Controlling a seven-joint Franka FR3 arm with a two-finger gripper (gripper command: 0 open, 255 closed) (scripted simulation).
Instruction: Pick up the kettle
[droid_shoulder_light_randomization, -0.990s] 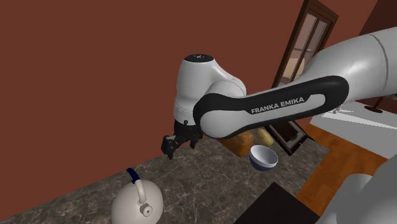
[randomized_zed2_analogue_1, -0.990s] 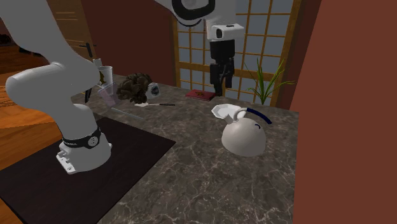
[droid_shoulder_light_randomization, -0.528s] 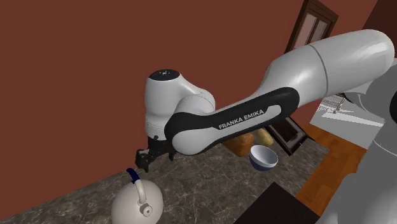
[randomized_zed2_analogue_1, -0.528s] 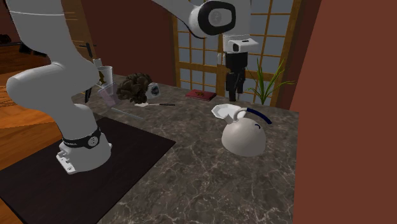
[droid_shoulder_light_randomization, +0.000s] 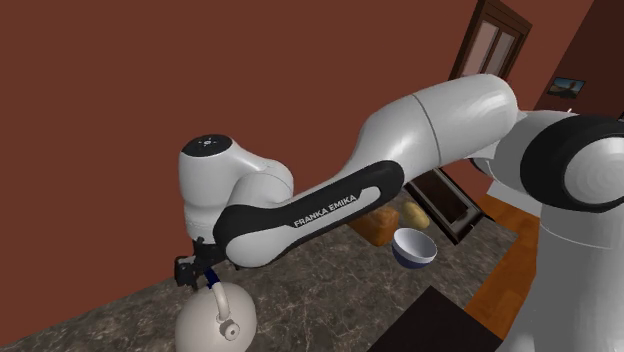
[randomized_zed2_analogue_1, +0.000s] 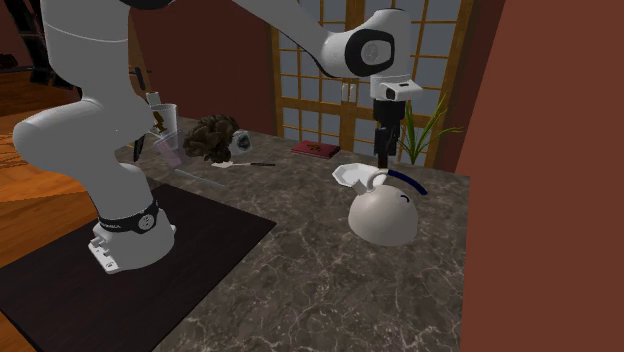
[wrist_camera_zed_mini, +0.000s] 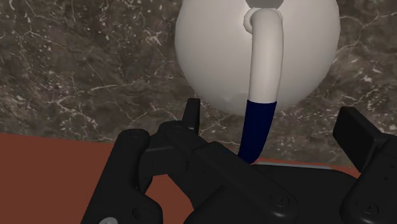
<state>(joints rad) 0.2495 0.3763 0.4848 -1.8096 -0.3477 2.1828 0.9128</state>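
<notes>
Kettle (randomized_zed2_analogue_1: 382, 212) is sitting on the counter (randomized_zed2_analogue_1: 300, 270), not picked up; the claw (wrist_camera_zed_mini: 272, 116) is hanging wide open just above the kettle's handle (wrist_camera_zed_mini: 262, 95), holding nothing.

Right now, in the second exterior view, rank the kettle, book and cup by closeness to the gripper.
1. kettle, directly under the gripper.
2. book, farther back, toward the view's left.
3. cup, farthest toward the view's left.
</notes>
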